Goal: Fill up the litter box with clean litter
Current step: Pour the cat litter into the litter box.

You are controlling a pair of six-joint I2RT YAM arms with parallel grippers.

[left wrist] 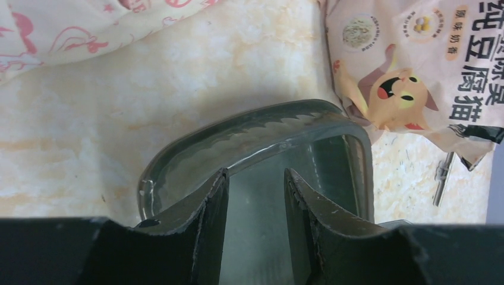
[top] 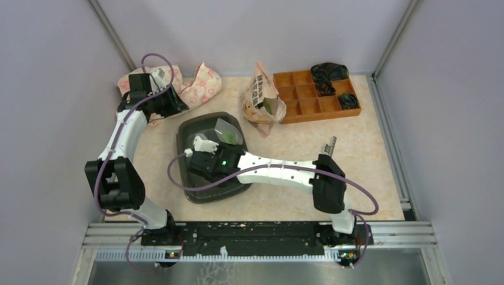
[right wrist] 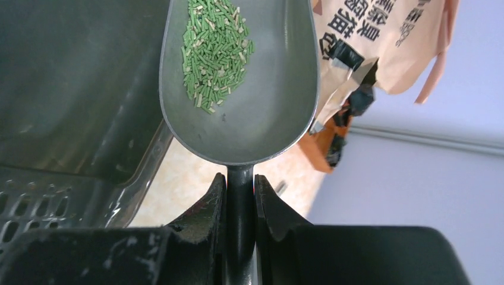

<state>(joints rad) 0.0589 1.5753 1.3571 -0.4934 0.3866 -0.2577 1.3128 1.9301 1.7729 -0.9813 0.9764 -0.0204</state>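
Observation:
The litter box (top: 193,133) is a dark shallow tray at the table's middle left. No litter shows on its floor in the right wrist view (right wrist: 77,89). My right gripper (top: 211,148) is shut on the handle of a grey metal scoop (top: 229,132) held over the box's far right part. The scoop bowl (right wrist: 267,89) carries a small heap of clean litter (right wrist: 214,53), green granules. My left gripper (top: 176,107) is open and empty at the box's far left corner. Its fingertips (left wrist: 223,178) are just short of the rounded rim (left wrist: 249,133).
A peach-pink printed bag (top: 261,98) stands open behind the box, also in the left wrist view (left wrist: 416,65). A pink floral bag (top: 199,86) lies at the far left. An orange organiser tray (top: 315,95) sits at the far right. A small metal piece (top: 328,145) lies right of the box.

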